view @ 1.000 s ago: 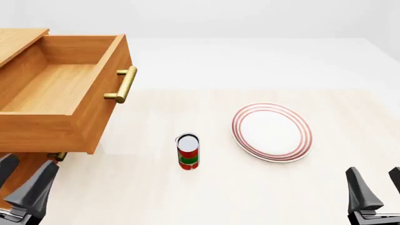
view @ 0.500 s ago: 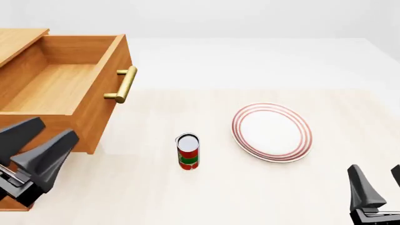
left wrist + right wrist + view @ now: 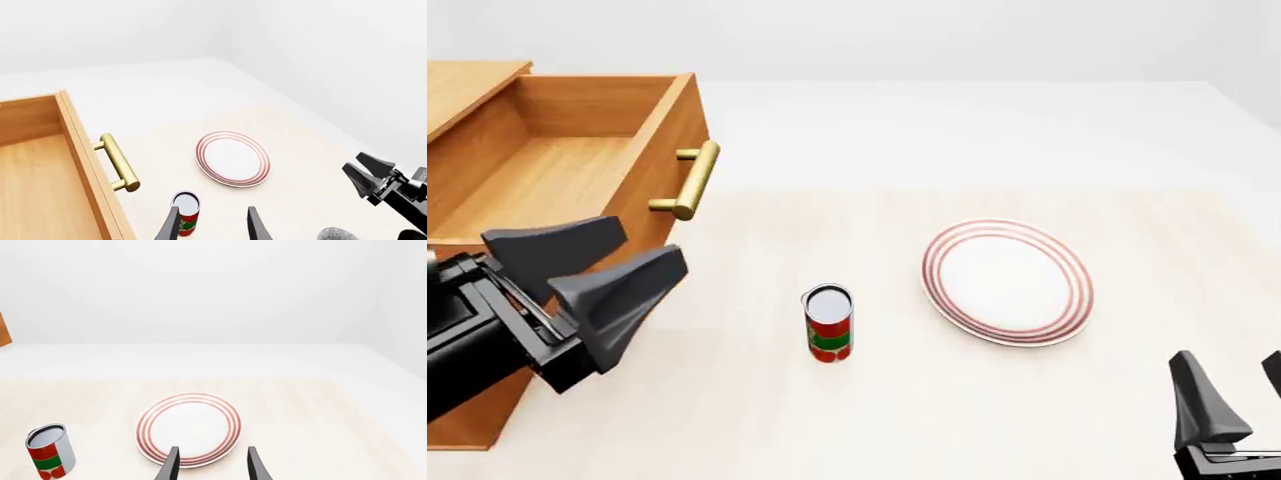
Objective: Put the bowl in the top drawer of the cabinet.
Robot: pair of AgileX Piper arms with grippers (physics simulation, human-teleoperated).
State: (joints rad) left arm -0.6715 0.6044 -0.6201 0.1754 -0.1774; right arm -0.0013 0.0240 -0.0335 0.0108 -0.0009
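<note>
Across the middle of the front view runs a pale, cream-coloured table (image 3: pixel 868 400) with a faint wood grain; beyond it the surface turns plain white and meets bare white walls. At the upper left of that frame the top drawer (image 3: pixel 547 190) stands pulled out of the cabinet (image 3: pixel 461 90), its wooden inside bare and its brass handle (image 3: pixel 691 182) facing right. The bowl is not visible in any view; only a small grey patterned patch at the lower edge of the left wrist view could be it, too little to tell. A red and green can (image 3: pixel 827 323) stands upright at centre, and just to its right lies a white plate with red rim rings (image 3: pixel 1008 282).

Since the earlier frames the left gripper (image 3: pixel 594 265) has risen from the lower left corner and now hangs in front of the drawer's front corner, its fingers spread apart with nothing between them. The right gripper (image 3: pixel 1234 400) stays at the lower right edge, fingers likewise parted and empty. Can and plate have not moved.
</note>
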